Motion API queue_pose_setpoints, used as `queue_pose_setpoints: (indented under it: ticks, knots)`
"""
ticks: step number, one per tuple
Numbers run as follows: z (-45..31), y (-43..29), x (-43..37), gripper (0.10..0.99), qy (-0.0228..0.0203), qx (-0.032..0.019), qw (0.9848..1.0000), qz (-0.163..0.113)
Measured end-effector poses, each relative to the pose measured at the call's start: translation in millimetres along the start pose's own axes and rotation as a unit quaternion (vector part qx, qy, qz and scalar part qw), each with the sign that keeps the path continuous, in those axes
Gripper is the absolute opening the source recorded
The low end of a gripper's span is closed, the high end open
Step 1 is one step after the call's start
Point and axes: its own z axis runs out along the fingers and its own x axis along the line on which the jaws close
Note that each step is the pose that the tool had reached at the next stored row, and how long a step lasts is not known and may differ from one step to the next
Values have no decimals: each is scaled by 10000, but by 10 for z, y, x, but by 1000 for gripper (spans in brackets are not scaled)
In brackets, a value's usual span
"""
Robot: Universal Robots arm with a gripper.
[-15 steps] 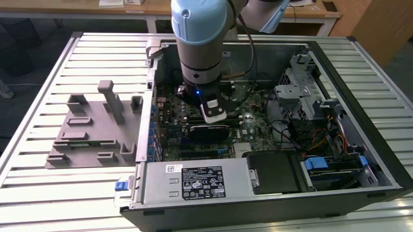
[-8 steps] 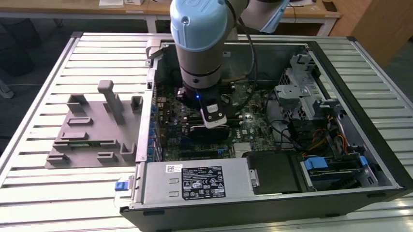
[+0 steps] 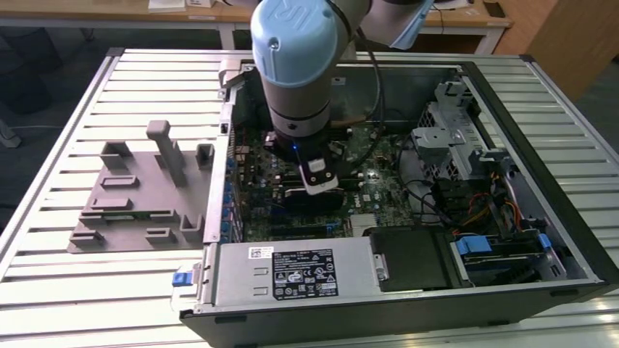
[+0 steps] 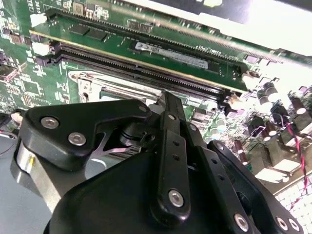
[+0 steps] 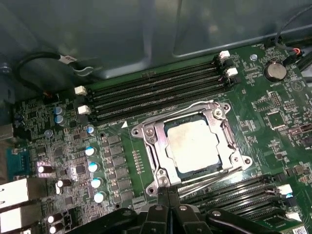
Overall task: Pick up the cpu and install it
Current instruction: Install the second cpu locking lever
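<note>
The cpu (image 5: 197, 145) lies flat in the socket (image 5: 192, 146) on the motherboard (image 5: 273, 122), framed by the metal bracket with its silver top showing, between the banks of memory slots (image 5: 156, 92) in the first wrist view. The gripper (image 3: 320, 181) hangs low inside the open computer case (image 3: 541, 217) over the board, and in the first wrist view its black fingers (image 5: 168, 212) sit just beside the socket's edge, pressed together with nothing between them. The case rests on a slatted desk (image 3: 58, 290), with a grey fixture (image 3: 135, 196) at the exterior view's left.
</note>
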Motion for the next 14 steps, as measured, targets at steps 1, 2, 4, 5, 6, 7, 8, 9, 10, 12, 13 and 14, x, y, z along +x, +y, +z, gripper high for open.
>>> queue_pose_setpoints:
  ticks: [1, 2, 4, 5, 6, 7, 8, 9, 10, 12, 13, 14]
  knots:
    - [-1, -7, 3, 106, -2, -8, 10000, 0]
    - [-1, -14, 9, 106, -7, -20, 10000, -1]
    - [4, -22, 20, 106, -17, -56, 10000, -4]
    - [8, -25, 27, 106, -23, -80, 10000, -5]
    - [13, -29, 34, 106, -29, -98, 9999, -7]
    - [19, -32, 40, 106, -34, -116, 9999, -8]
    - [24, -36, 47, 106, -39, -136, 9999, -10]
    - [29, -39, 54, 106, -44, -160, 9999, -10]
    - [33, -42, 59, 106, -48, -183, 9998, -12]
    - [41, -48, 70, 106, -59, -234, 9997, -14]
    - [46, -51, 74, 106, -64, -254, 9997, -16]
    - [53, -54, 79, 106, -70, -270, 9996, -17]
